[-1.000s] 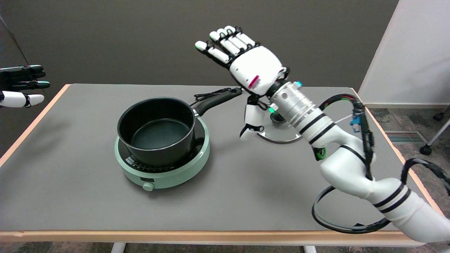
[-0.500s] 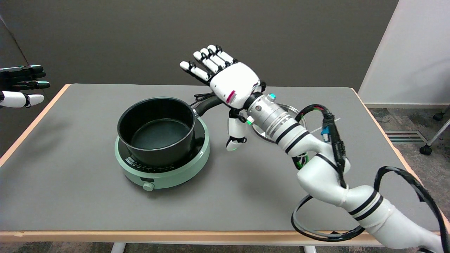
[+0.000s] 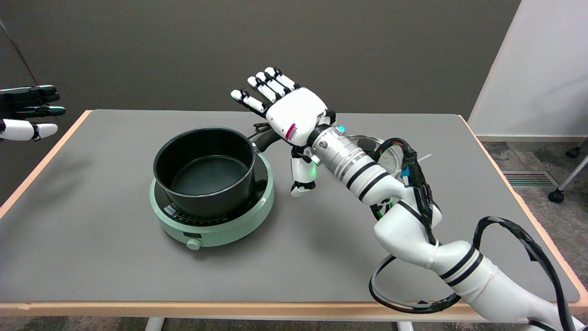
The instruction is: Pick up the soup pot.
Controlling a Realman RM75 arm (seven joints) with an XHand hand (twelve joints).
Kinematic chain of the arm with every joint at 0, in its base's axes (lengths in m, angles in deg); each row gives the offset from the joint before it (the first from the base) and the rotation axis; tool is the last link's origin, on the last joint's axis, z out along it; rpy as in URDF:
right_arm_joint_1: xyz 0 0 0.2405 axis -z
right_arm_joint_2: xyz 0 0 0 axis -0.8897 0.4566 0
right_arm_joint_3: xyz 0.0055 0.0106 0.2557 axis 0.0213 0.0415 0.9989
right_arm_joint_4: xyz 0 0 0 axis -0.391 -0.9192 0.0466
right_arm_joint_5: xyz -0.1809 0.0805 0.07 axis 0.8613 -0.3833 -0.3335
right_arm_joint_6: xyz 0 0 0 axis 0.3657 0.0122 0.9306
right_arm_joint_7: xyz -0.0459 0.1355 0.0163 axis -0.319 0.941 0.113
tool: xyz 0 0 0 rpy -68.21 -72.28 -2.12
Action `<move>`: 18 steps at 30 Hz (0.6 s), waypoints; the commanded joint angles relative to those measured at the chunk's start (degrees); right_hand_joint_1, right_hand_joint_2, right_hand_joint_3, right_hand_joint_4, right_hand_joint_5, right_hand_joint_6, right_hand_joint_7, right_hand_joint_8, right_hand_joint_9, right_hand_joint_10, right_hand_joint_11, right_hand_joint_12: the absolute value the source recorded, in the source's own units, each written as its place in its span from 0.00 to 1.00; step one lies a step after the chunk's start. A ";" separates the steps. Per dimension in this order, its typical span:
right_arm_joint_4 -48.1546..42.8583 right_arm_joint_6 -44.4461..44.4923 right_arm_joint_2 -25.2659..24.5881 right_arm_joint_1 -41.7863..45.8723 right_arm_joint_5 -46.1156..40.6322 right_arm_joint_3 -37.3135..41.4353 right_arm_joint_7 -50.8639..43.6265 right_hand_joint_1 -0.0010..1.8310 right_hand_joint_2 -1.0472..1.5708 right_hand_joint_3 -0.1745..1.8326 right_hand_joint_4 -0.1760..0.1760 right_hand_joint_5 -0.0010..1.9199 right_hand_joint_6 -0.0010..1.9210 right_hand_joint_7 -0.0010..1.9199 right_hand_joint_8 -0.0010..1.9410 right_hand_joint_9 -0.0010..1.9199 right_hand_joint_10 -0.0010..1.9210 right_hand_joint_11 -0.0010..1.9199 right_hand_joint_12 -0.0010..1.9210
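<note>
Right hand (image 3: 287, 120) now lower and further left than a second ago, over the handle (image 3: 265, 139), fingers spread, holding nothing. Soup pot (image 3: 204, 170) on green cooker (image 3: 213, 209), mid-table. Grasp probably next.

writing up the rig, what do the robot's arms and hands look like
The right arm is white with black bands, a silver wrist and looping black cables. The right hand is white with black joints and a magenta mark. The left hand is black with white tips.
</note>
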 commanded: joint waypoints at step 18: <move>12.71 -0.58 -0.68 -7.43 2.22 0.17 0.43 0.60 0.06 0.75 1.00 0.06 0.06 0.06 0.06 0.06 0.06 0.06 0.06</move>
